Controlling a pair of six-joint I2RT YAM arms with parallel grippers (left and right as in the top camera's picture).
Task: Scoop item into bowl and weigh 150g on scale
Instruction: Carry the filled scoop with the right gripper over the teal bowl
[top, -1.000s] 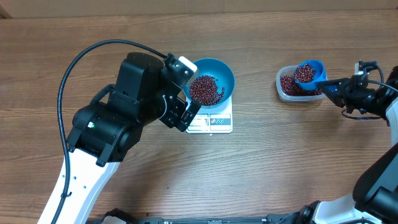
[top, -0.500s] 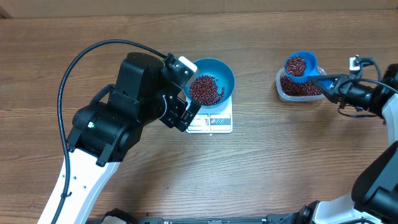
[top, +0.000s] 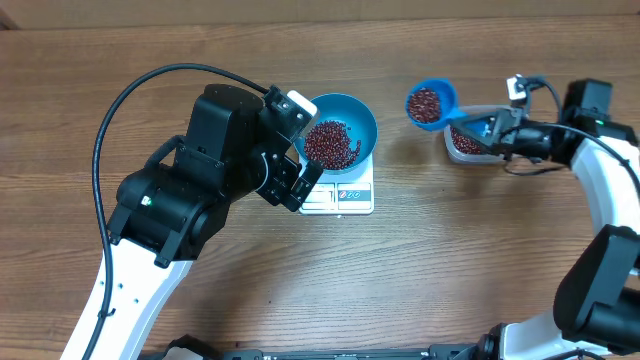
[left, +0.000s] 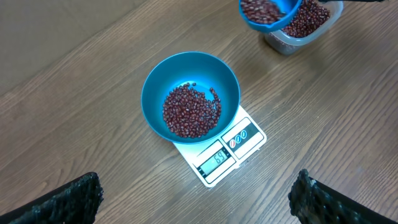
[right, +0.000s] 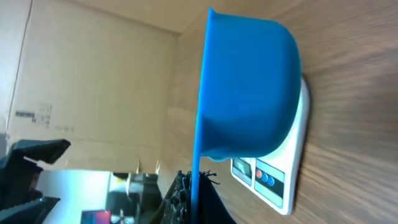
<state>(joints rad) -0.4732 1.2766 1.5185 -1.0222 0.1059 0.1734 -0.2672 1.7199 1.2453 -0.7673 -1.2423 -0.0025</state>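
Ahead of the right gripper (top: 492, 131), past the loaded scoop (top: 430, 104) it carries, a strip of bare table (top: 410, 170) runs unobstructed to the bowl (top: 362, 112), whose mouth is open from above. Directly beneath this gripper sits the clear tub (top: 460, 148), barring a straight descent. Beyond the bowl, the left gripper (top: 305, 148) and its bulky arm (top: 190, 200) crowd the far rim and the scale (top: 350, 197), fingers spread wide.
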